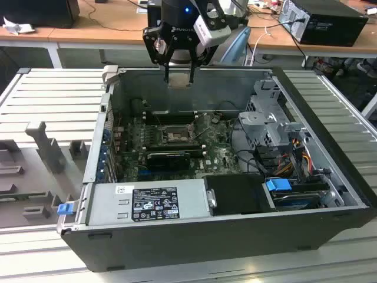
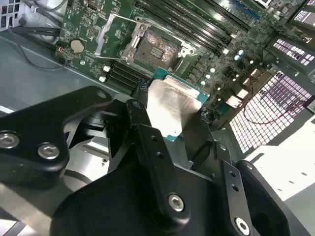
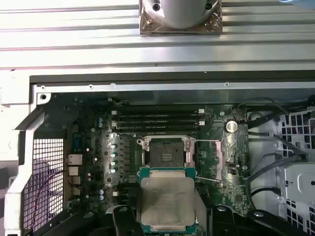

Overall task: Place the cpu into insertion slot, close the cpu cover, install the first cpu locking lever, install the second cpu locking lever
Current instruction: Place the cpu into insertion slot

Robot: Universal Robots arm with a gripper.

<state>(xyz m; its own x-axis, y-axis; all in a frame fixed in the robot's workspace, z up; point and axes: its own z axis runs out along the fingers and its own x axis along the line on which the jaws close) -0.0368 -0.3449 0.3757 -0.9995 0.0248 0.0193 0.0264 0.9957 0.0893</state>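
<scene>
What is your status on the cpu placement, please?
Gripper shut on cpu, high over the computer case. Insertion slot bare, cpu cover open. Nothing seen between cpu and slot.

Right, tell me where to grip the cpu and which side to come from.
Grip the cpu by two opposite side edges, coming in from its metal-top side. It is thin and flat, so probably only the edges offer purchase, and this leaves the underside free to face the open insertion slot. The pincer holds it this way now.
</scene>
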